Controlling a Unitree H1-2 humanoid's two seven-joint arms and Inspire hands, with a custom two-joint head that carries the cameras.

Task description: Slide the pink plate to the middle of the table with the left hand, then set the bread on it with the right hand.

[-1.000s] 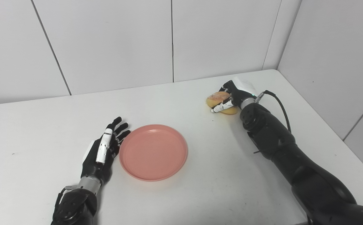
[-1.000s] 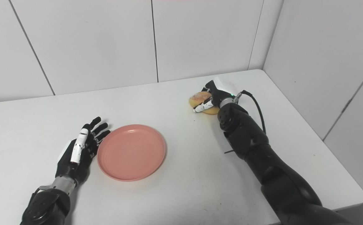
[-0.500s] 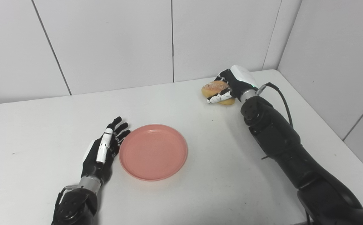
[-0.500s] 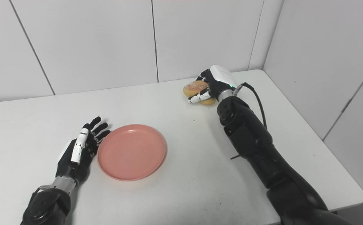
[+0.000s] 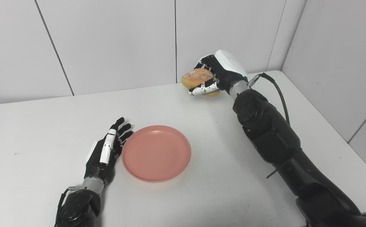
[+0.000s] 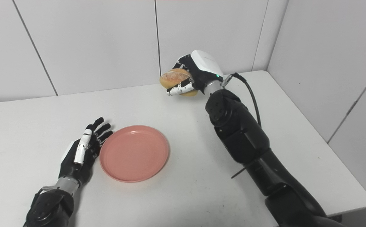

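While the right hand (image 5: 216,78) grips the bread (image 5: 198,78) well above the far side of the white tabletop (image 5: 38,132), the pink plate (image 5: 156,153) lies flat near the middle, nearer and to the left of that raised hand. That is the relation the coming move seems to turn on: the bread must travel left and toward the near edge, then down, to land on the plate. The bread is an oval roll with a browned crust; its long axis runs roughly left to right, and the white thumb crosses its underside while dark fingers wrap over the top. Clear air shows between roll and tabletop.

The left hand (image 5: 105,153) rests on the tabletop just beside the plate's left rim, fingers spread and pointing away, holding nothing; whether a fingertip touches the rim cannot be told. It is the nearer hand to the plate, though its sliding job looks finished.
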